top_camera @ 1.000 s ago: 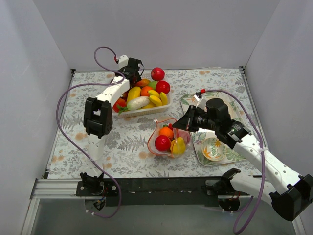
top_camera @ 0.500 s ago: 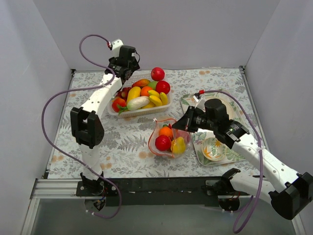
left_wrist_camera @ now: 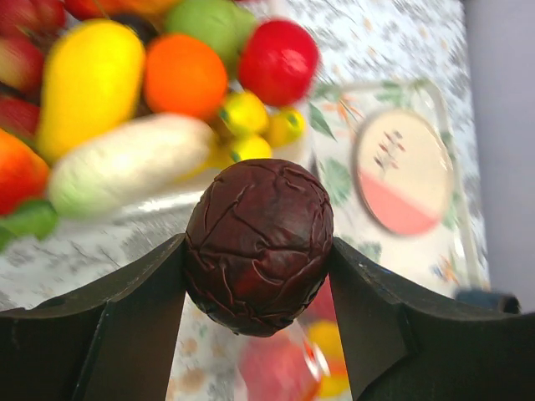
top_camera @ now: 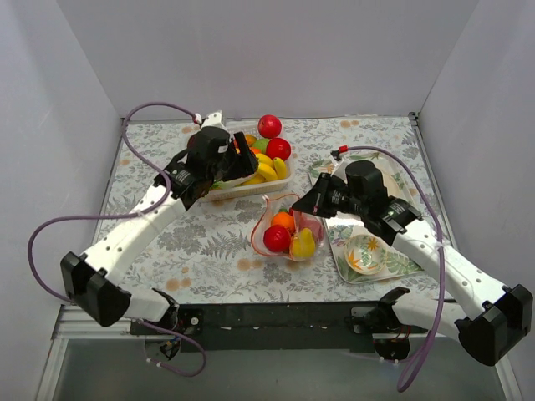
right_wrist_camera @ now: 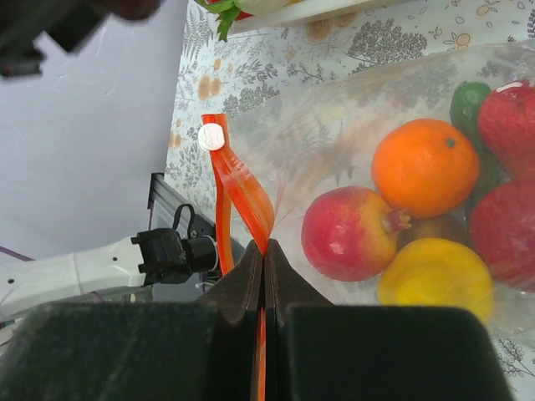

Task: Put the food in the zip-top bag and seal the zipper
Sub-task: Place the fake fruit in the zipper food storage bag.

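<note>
My left gripper is shut on a dark purple wrinkled toy fruit. In the top view the left gripper hangs over the basket's near side, left of and behind the bag. The clear zip-top bag stands open on the table and holds a red fruit, an orange, a yellow fruit and others. My right gripper is shut on the bag's red-orange zipper strip and holds the mouth up. It grips the bag's right rim in the top view.
A white slatted basket with several toy fruits stands behind the bag; two red apples sit at its far right. A glass tray with a plate and a small bowl lies at the right under my right arm.
My left arm has swung up from the far back of the basket toward the bag, carrying the dark fruit. The right gripper has kept its hold on the zipper, shifting slightly.
</note>
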Robot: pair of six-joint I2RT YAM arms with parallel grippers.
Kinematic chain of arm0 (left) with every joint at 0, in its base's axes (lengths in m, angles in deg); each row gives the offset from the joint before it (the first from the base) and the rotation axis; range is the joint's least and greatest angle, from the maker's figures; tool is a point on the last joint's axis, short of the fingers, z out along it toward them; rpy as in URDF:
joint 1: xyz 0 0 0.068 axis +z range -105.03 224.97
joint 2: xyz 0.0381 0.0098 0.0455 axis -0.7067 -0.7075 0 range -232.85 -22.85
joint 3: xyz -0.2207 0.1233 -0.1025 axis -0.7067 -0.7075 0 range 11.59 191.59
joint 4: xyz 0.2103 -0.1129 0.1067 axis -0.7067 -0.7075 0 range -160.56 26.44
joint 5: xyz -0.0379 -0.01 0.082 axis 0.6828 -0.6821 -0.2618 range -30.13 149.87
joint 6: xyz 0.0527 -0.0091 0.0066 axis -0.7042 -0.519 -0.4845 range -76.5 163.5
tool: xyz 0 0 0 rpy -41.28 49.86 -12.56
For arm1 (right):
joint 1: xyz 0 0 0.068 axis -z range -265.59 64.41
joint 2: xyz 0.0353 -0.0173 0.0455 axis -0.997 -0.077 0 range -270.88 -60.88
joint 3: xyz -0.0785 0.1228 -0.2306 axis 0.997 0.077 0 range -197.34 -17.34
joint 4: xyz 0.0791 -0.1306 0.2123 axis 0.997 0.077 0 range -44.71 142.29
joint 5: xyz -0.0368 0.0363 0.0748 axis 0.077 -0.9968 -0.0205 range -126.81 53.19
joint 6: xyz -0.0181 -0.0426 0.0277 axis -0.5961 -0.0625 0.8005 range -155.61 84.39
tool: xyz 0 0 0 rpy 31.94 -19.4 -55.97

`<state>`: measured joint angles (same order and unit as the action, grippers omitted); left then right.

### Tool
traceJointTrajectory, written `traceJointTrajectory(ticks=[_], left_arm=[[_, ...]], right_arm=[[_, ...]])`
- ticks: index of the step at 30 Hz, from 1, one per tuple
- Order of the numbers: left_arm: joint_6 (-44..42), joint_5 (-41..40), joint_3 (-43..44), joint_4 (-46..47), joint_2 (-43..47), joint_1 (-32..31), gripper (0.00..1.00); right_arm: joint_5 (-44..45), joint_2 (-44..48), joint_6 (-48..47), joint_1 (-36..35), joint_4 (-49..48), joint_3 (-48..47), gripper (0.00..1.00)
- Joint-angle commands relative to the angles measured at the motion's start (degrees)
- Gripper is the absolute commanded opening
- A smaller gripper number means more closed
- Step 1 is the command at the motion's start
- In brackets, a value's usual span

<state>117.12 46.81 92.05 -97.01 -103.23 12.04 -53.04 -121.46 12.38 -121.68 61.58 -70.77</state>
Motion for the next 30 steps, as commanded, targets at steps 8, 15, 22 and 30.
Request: traceJointTrajectory(ticks=[8,15,22,30], left_arm=[[4.69,16.92,-11.20,-1.18,16.83,-7.76,0.33],[5.03,17.63,-14.72,-1.18,18.07,-11.81,0.33],[5.30,17.28,-16.04,0.84,15.61,-15.15,0.47],[5.48,15.17,-15.08,4.35,12.62,-15.41,0.82]], right_arm=[[4.19,-2.97,-0.79,-0.20,0.93,-6.77,0.01],[4.98,-3.32,-0.61,-0.20,1.55,-7.48,0.01],[5.33,-3.32,-0.53,-0.20,2.43,-8.44,0.01],[3.75,-1.83,0.70,-0.90,1.55,-5.99,0.01]])
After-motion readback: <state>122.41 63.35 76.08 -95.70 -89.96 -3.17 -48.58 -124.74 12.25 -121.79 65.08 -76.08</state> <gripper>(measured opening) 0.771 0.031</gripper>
